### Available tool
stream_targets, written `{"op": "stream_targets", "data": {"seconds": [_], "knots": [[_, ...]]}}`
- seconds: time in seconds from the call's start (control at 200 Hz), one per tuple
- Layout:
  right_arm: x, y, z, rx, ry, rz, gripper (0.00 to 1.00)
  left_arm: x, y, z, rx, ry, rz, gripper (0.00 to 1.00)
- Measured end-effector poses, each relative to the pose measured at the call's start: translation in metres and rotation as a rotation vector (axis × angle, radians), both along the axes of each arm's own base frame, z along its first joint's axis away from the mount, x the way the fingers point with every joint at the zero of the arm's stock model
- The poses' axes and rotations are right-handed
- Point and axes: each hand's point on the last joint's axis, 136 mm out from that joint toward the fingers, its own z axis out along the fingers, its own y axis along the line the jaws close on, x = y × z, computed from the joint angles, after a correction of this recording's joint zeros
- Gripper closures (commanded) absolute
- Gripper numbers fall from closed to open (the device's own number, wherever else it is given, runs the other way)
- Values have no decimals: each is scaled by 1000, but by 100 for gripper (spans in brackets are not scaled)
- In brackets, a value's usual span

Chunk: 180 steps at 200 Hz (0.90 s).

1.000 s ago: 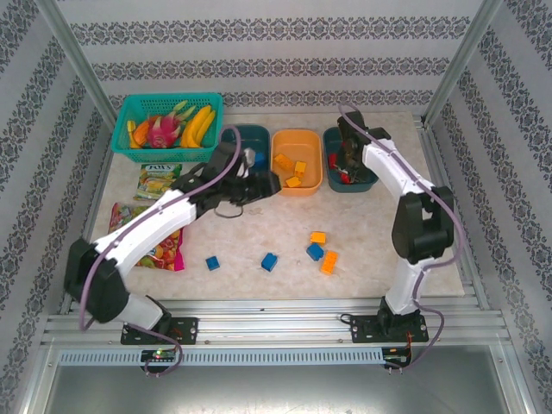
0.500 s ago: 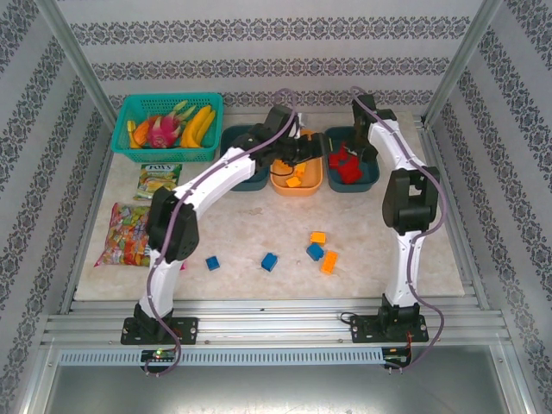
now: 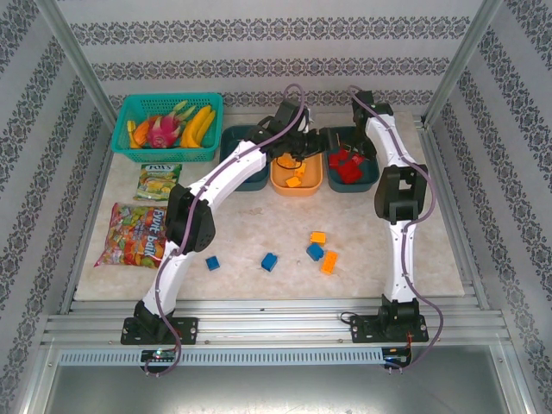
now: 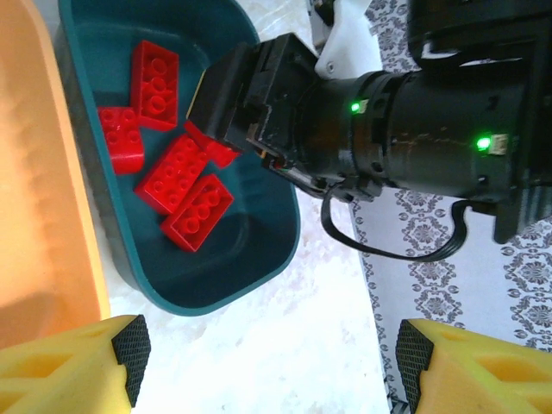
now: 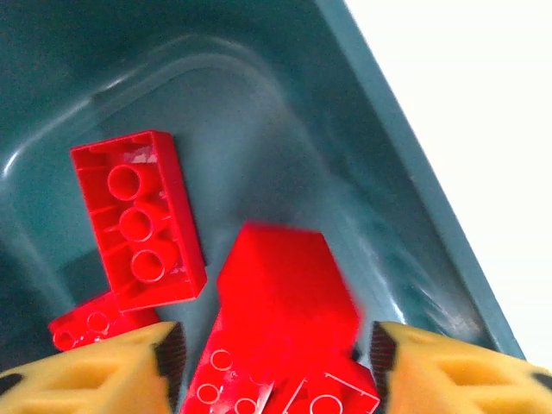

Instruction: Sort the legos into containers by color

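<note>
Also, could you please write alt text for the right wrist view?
A blurred red lego hangs between the right gripper's parted yellow fingertips, over a dark teal tub. More red legos lie on the tub floor, one upside down.

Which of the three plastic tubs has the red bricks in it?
The dark teal plastic tub at the row's right end, beside the orange tub; the other teal tub is leftmost.
</note>
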Motion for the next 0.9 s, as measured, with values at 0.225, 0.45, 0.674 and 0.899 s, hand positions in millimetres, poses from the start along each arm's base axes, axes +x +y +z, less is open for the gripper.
{"op": "stream_targets", "data": {"seconds": [0.225,0.45,0.674,0.899], "knots": [[-13,24,37,18,-62,68,29,-28,27,-17,77,71,28,23],[-113,84,137,145,-383,277,17,-106,79,-27,234,121,-21,24],[-226,128,122,455,-539,485,9,-217,115,-92,520,190,-226,26],[-310,141,102,590,-447,554,4,-264,138,-140,689,270,-322,25]]}}
